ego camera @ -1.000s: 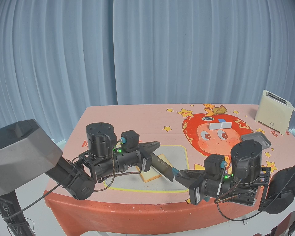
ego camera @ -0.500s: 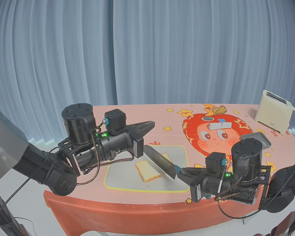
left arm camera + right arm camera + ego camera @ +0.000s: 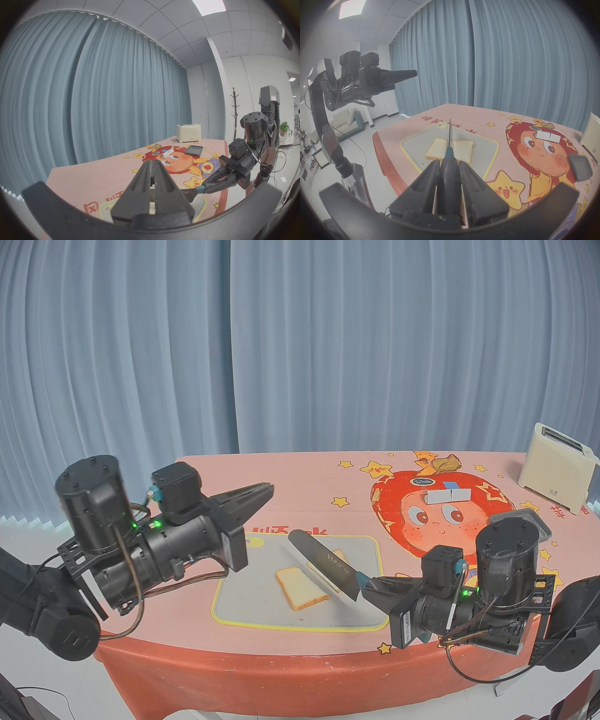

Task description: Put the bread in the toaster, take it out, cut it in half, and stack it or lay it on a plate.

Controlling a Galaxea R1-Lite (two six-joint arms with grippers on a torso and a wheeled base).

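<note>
A bench (image 3: 269,480) draped in a salmon-pink cloth, printed with yellow stars and a big apple-headed cartoon girl, carried everything. Near its front edge lay a flat grey rectangular cutting mat with a yellow border (image 3: 250,599). A cream-coloured boxy toaster (image 3: 556,468) stood at the far right corner. Just in front of the toaster, on the printed cloth, sat a shallow dark grey rectangular plate (image 3: 580,167). A small white block with a blue top (image 3: 448,494) rested on the cartoon girl's forehead.
</note>
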